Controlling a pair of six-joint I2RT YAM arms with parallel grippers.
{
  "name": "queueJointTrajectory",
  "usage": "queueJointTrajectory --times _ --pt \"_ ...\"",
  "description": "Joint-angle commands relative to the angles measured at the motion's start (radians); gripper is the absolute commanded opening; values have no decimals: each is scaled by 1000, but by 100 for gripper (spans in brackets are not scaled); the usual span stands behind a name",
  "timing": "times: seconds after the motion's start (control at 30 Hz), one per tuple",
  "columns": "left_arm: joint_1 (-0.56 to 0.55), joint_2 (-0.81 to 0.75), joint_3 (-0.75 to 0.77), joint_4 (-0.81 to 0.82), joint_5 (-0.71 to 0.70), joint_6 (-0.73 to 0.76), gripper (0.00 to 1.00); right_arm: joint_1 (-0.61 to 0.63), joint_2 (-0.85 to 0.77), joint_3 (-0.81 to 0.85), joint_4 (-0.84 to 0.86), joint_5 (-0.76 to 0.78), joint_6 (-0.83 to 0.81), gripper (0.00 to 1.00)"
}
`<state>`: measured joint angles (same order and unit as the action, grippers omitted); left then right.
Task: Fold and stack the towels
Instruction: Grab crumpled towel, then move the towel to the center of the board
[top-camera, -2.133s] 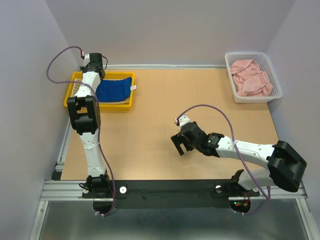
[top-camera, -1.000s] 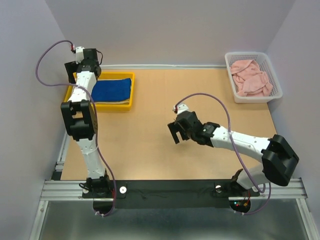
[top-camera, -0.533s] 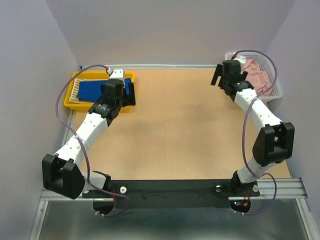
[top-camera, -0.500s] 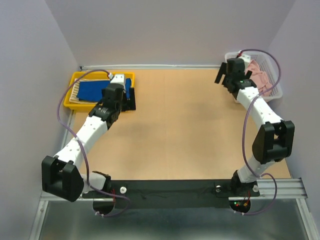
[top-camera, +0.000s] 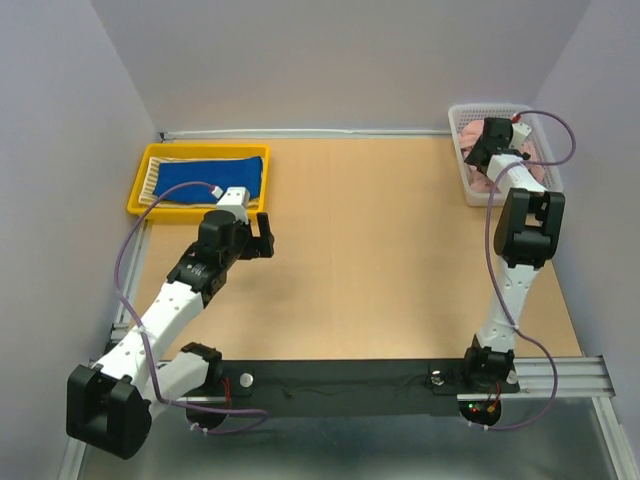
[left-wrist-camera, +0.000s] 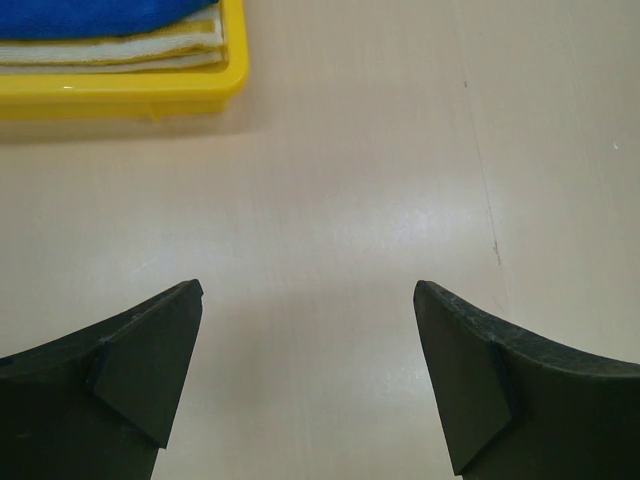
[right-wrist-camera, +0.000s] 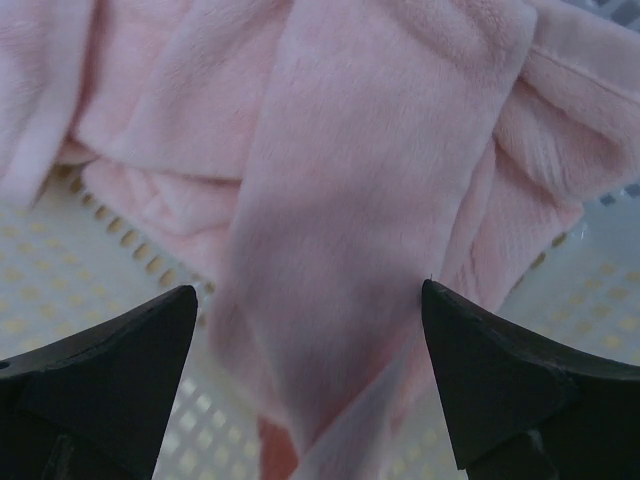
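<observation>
Pink towel (right-wrist-camera: 350, 200) partly behind R gripper (right-wrist-camera: 308, 300); striped towel (left-wrist-camera: 120, 48) cropped

The blue towel (top-camera: 210, 178) lies folded flat in a yellow tray (top-camera: 190, 208) in the upper left. Under it sits the striped towel (top-camera: 152, 178), yellow and cream, its edge peeking out on the left. The pink towel (right-wrist-camera: 350, 200) lies bunched up and wrinkly in a white basket (top-camera: 490, 106) in the upper right.

Probably a robotics lab cell: bare walls (top-camera: 330, 60), wooden table (top-camera: 370, 260), arms (top-camera: 170, 310) on an aluminium rail (top-camera: 565, 372).
</observation>
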<state>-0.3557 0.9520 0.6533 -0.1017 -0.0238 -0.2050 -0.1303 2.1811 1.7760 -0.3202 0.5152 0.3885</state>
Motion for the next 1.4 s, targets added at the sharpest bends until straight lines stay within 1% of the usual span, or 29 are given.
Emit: queueJointTrajectory --times 0.0,0.03,0.07,0.13,0.17,0.23,0.3,0.4,0.57,0.67,0.77,0.87,1.0,1.07,1.13,1.17,1.2,1.23,1.27,1.3,1.33,1.37 --pt "-6 1 25 53 -30 9 99 -28 78 103 38 12 9 95" --pt "-5 2 25 54 -30 10 99 -31 91 111 40 13 3 93" --pt "-6 7 26 56 -28 13 99 -34 100 129 40 9 -17 78" --pt "-5 16 31 57 -22 21 99 -35 103 144 43 11 -46 58" --pt "-5 21 31 57 -21 21 99 -35 97 152 44 14 -62 26" --pt "-5 28 37 57 -22 26 99 -35 59 177 55 31 -105 1" --pt "-3 31 39 57 -16 24 99 -35 28 207 64 48 -157 0" --pt "-3 24 37 60 -1 24 99 -34 -67 230 104 49 -209 0" --pt "-5 1 32 68 1 21 99 -6 -246 238 240 -79 -289 0" --pt "-5 -15 32 73 -2 18 99 50 -378 255 282 -212 -377 1" --pt "-5 -27 31 76 -5 16 99 113 -449 270 293 -320 -379 1" --pt "-5 -45 28 76 -19 16 99 175 -539 258 297 -481 -381 0" --pt "-5 -71 19 79 -25 13 99 250 -636 203 299 -639 -343 0" --pt "-5 -81 16 80 -27 13 99 265 -696 140 299 -726 -262 2" --pt "-5 -84 16 82 -33 12 99 282 -750 -25 297 -774 -226 7" --pt "-3 -87 14 80 -34 10 99 288 -815 -96 297 -790 -203 14" --pt "-5 -90 16 82 -39 10 99 305 -846 -163 296 -823 -162 21" --pt "-5 -91 13 82 -42 12 99 313 -875 -322 290 -851 -146 36" --pt "-3 -96 11 83 -45 9 99 317 -914 -395 285 -874 -123 44" --pt "-5 -98 9 83 -45 9 99 323 -976 -480 279 -917 -67 50" --pt "-5 -104 6 83 -48 7 99 328 -1015 -553 271 -944 -44 56" --pt "-5 -105 5 85 -47 7 99 331 -1049 -695 262 -966 -21 68"
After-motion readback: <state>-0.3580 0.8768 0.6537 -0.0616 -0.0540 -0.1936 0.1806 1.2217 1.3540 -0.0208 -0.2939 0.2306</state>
